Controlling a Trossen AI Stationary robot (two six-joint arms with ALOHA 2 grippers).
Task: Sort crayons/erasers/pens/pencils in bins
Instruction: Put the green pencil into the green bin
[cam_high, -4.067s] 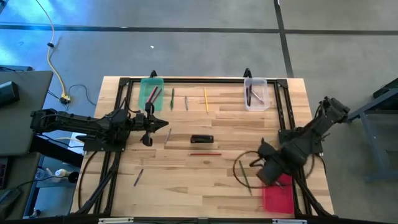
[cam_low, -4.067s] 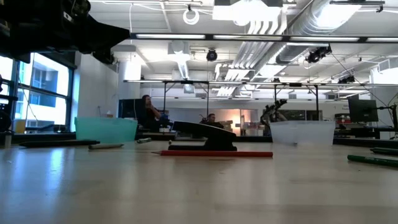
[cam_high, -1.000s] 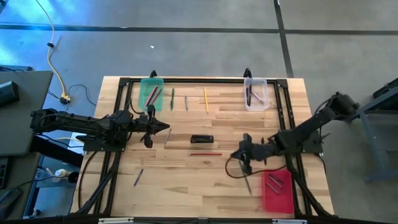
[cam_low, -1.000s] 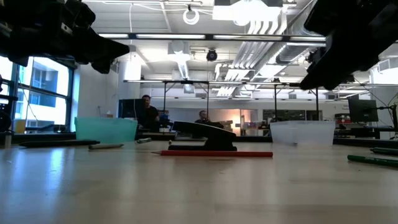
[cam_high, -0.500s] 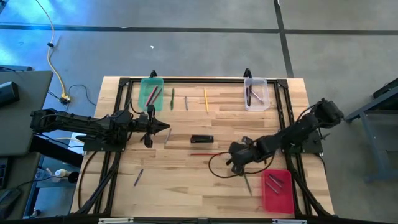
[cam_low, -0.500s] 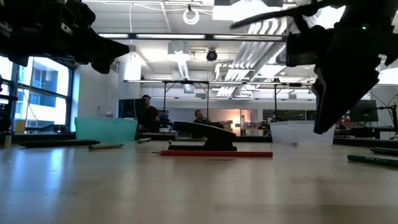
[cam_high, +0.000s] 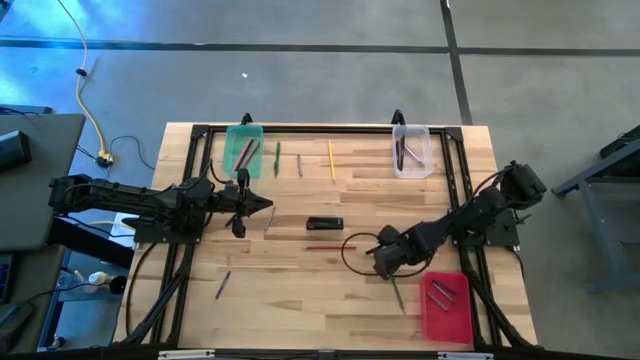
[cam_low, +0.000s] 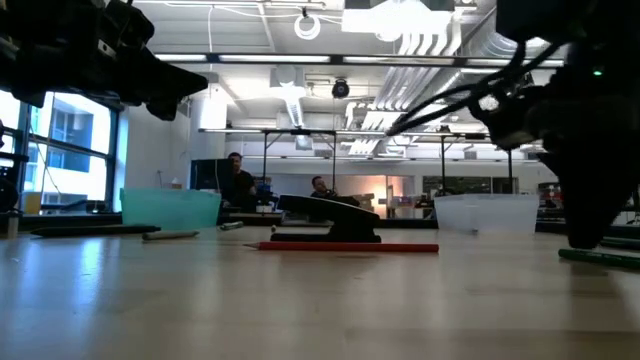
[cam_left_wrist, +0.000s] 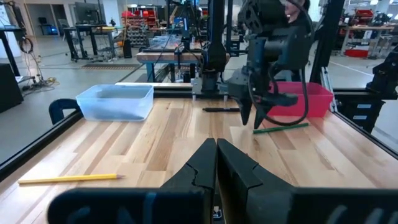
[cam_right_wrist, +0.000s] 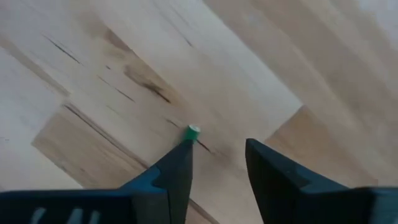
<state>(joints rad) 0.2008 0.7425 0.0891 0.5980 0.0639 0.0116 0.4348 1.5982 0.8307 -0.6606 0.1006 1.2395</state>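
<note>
Your right gripper (cam_high: 386, 266) sits low over the table just beside the red bin (cam_high: 446, 308), fingers apart, straddling the tip of a green pencil (cam_right_wrist: 193, 130) without holding it. That pencil (cam_high: 397, 292) lies on the wood touching nothing, just off the red bin's side. Your left gripper (cam_high: 262, 205) hovers well apart from the red bin, near the green bin (cam_high: 243, 146), fingers pressed together and empty. The clear bin (cam_high: 411, 150) holds pens.

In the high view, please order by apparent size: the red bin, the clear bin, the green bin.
1. Red bin, plainly largest.
2. Green bin and clear bin: these look nearly alike, so I cannot rank them.
</note>
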